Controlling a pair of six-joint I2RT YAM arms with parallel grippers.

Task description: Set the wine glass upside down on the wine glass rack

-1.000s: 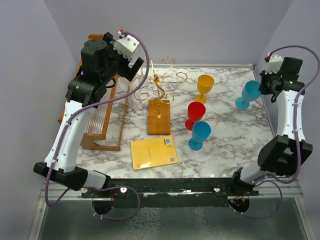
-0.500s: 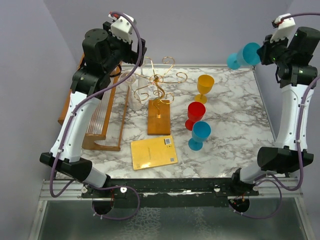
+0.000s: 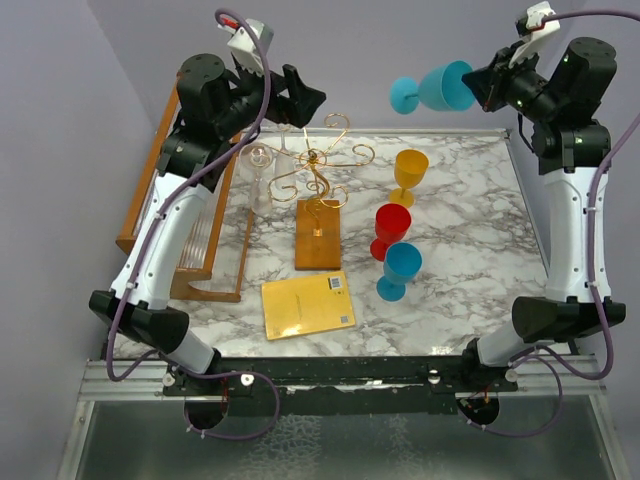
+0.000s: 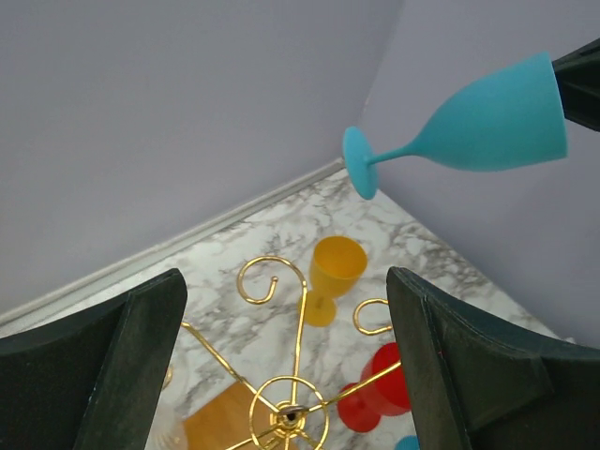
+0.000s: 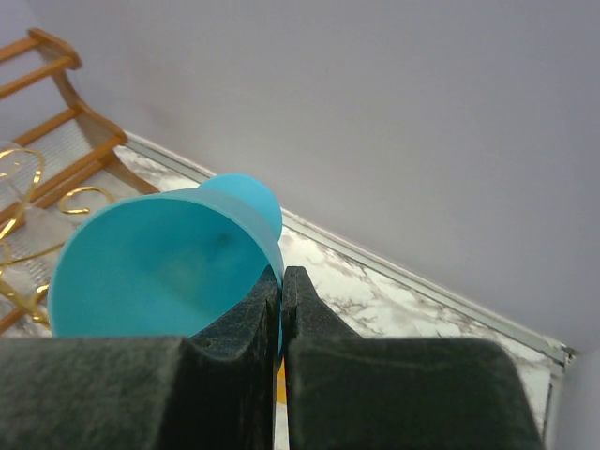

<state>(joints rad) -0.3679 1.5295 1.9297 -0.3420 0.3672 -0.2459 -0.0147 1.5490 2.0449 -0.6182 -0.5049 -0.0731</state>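
- Lavender walls close in a white marble table [image 3: 460,270], and a wooden frame [image 3: 195,240] stands at its left edge.
- The left gripper [image 3: 303,98] hovers high over the far left of the table. Its fingers are spread wide with nothing between them.
- The wine glass rack [image 3: 318,175] stands left of centre: gold wire arms curl out from a central post on a brown wooden base.
- A yellow goblet [image 3: 408,172], a red goblet [image 3: 391,228] and a blue goblet [image 3: 400,268] stand upright to the right of the rack.
- The wine glass [image 3: 440,88] looks light, stiff and hardly fragile. Its smooth wall could pivot in a thin pinch. It is best held by the bowl, so the stem and foot stay free to slide into a curl.
- It is opaque teal, with a tapered bowl, a short stem and a round flat foot. It lies sideways in the air over the far right of the table, foot pointing left, well apart from the rack.
- The right gripper [image 5: 281,281] pinches the bowl's rim, one finger inside and one outside.
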